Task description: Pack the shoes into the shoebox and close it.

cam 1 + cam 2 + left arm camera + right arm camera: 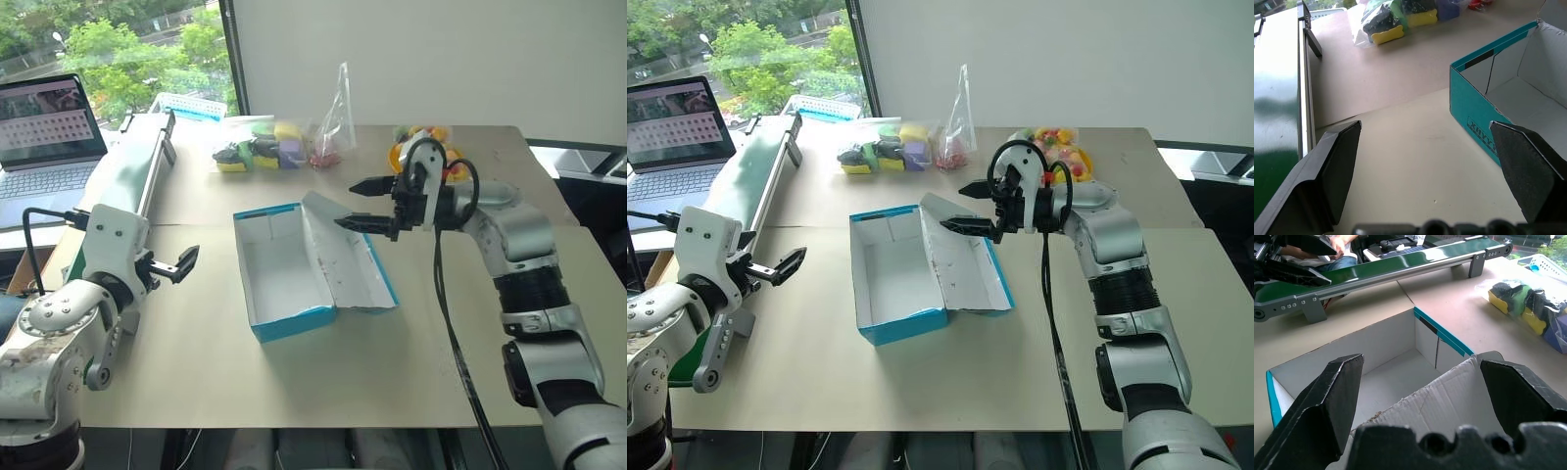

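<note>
Shoebox [284, 279] on table [323, 382], long axis running away from robot, lid [343, 250] flung open rightward; interior bare. Right gripper [355, 204] jaws apart, flanking lid's raised edge. Left gripper [181, 262] jaws apart, box well ahead.

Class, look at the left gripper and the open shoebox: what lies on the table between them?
Nothing: between the left gripper and the shoebox there is only bare table, as the eye views and the left wrist view show.
</note>
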